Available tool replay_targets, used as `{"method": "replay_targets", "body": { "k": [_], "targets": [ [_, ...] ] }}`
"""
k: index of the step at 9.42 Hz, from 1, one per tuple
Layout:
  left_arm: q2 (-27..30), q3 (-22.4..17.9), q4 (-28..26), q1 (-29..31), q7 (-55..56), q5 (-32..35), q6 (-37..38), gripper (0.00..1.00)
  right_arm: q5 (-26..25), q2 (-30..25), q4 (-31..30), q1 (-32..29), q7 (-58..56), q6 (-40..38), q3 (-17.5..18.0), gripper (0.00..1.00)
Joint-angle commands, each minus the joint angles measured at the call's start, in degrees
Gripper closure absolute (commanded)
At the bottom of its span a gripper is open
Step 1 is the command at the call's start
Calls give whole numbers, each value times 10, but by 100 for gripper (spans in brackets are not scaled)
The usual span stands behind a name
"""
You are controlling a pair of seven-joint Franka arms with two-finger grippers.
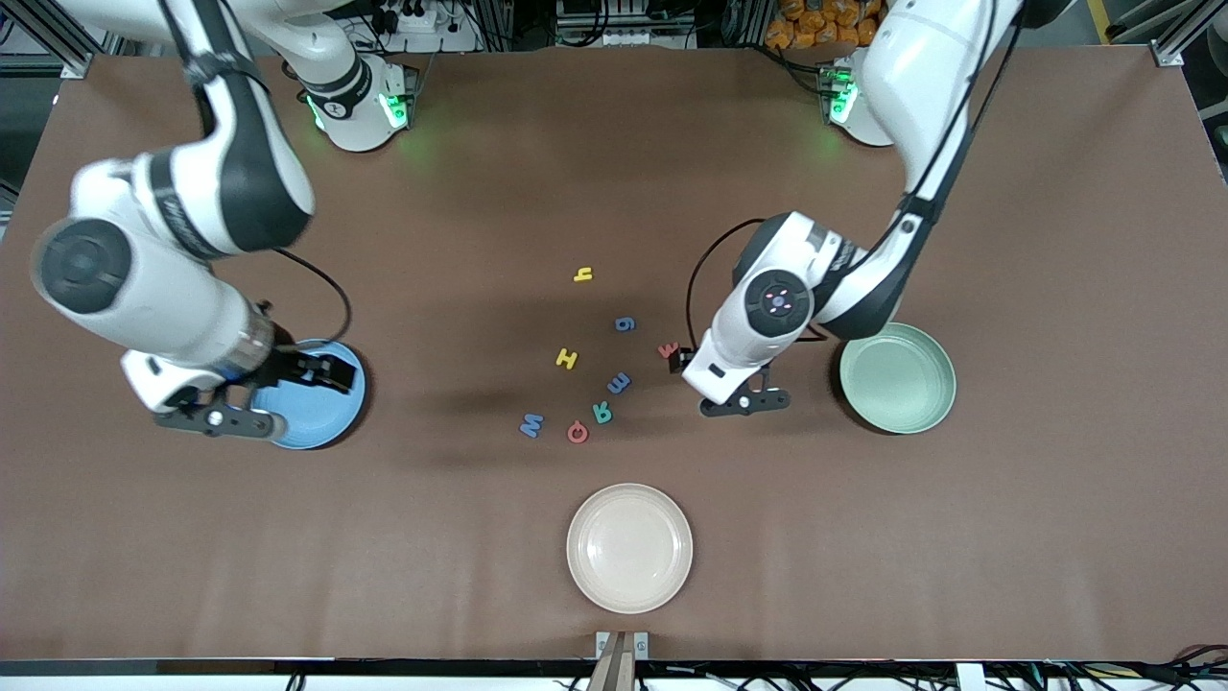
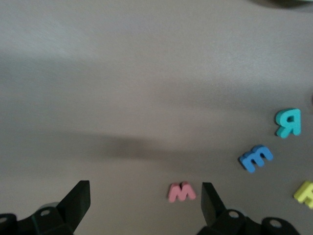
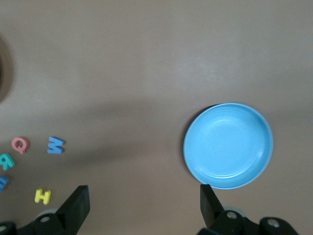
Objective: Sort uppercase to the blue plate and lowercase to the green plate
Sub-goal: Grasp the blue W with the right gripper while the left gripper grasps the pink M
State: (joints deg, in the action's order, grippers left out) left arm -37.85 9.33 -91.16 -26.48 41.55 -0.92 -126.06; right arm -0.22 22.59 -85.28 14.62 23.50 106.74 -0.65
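Note:
Mid-table lie the uppercase letters: blue M (image 1: 531, 424), red Q (image 1: 578, 432), teal R (image 1: 602, 412) and yellow H (image 1: 567, 359). Among them lie the lowercase: yellow h (image 1: 582, 274), blue g (image 1: 625, 324), blue m (image 1: 619, 384) and red w (image 1: 669, 349). My left gripper (image 1: 693, 365) hangs open over the red w (image 2: 182, 192), which shows close to one finger (image 2: 211, 203). The green plate (image 1: 897, 379) is beside that arm. My right gripper (image 1: 321, 372) stands open over the blue plate (image 1: 326, 422), empty in the right wrist view (image 3: 228, 146).
A cream plate (image 1: 629, 547) sits nearer the front camera than the letters. The left wrist view also shows the blue m (image 2: 256, 158), teal R (image 2: 288, 122) and yellow H (image 2: 305, 193) beside the red w.

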Motion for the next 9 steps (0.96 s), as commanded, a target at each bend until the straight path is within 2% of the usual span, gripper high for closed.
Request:
{"method": "replay_targets", "body": {
  "k": [1, 4, 7, 9],
  "targets": [
    [-35, -54, 12, -72, 68, 14, -31, 0, 3, 43, 10, 26, 71, 42, -4, 0],
    [-75, -62, 13, -108, 133, 31, -59, 0, 1, 97, 11, 61, 170, 118, -4, 0],
    [-83, -62, 13, -123, 179, 36, -59, 0, 0, 154, 14, 94, 260, 199, -5, 0],
    [-83, -60, 11, -123, 200, 37, -59, 0, 0, 174, 14, 110, 307, 212, -4, 0]
  ]
}}
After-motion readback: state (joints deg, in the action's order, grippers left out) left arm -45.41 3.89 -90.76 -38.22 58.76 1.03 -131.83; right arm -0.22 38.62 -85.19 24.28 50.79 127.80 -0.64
